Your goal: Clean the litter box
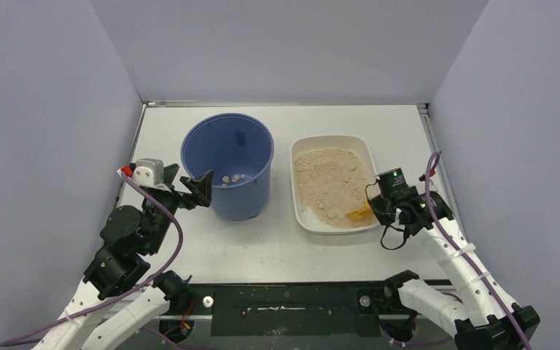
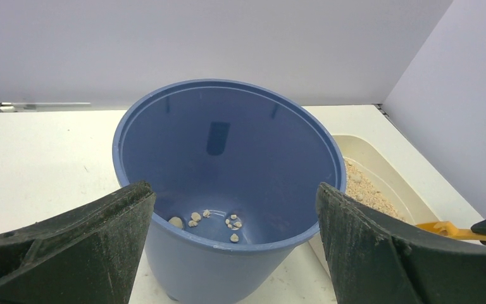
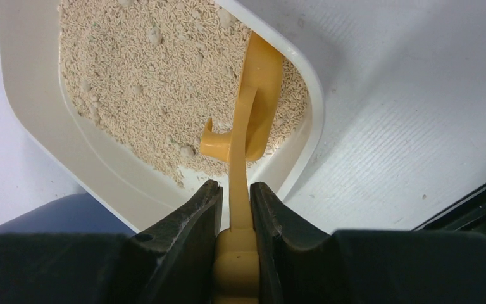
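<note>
The litter box is a cream tray of tan granules with small clumps, right of centre; its wall also shows in the right wrist view and the left wrist view. My right gripper is shut on the handle of an orange scoop, whose head rests in the litter at the tray's near right corner. My left gripper hangs open by the near left rim of the blue bucket, touching nothing. Several pale clumps lie on the bucket's bottom.
Grey-lilac walls close in the white table on the left, back and right. The bucket stands right beside the tray's left side. A black rail with both arm bases runs along the near edge.
</note>
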You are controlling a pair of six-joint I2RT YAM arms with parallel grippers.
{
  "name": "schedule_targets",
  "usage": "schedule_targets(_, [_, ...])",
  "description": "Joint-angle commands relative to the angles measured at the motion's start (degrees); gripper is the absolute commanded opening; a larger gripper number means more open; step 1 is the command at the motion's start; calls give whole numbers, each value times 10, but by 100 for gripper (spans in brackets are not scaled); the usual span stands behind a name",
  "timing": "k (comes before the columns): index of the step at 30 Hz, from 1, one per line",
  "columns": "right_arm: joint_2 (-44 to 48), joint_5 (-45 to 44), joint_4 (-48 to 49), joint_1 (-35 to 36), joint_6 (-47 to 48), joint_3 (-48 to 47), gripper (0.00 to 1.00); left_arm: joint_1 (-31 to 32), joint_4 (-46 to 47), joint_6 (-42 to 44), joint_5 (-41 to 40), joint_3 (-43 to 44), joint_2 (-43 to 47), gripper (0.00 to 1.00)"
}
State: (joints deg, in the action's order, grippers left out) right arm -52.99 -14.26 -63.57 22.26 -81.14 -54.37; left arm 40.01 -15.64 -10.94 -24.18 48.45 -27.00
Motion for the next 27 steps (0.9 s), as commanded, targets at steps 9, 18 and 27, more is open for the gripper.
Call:
schedule_targets(9, [-13,-45,146,-30,-12,94,0,1,27,-4,4,0,-8,97])
schedule_targets(18, [-42,-61,253,-30,-11,147,0,2,26,-2,4,0,-18,97])
schedule_targets(27, [-56,-95,377,-40,-1,204,0,2,25,0,2,0,-23,97])
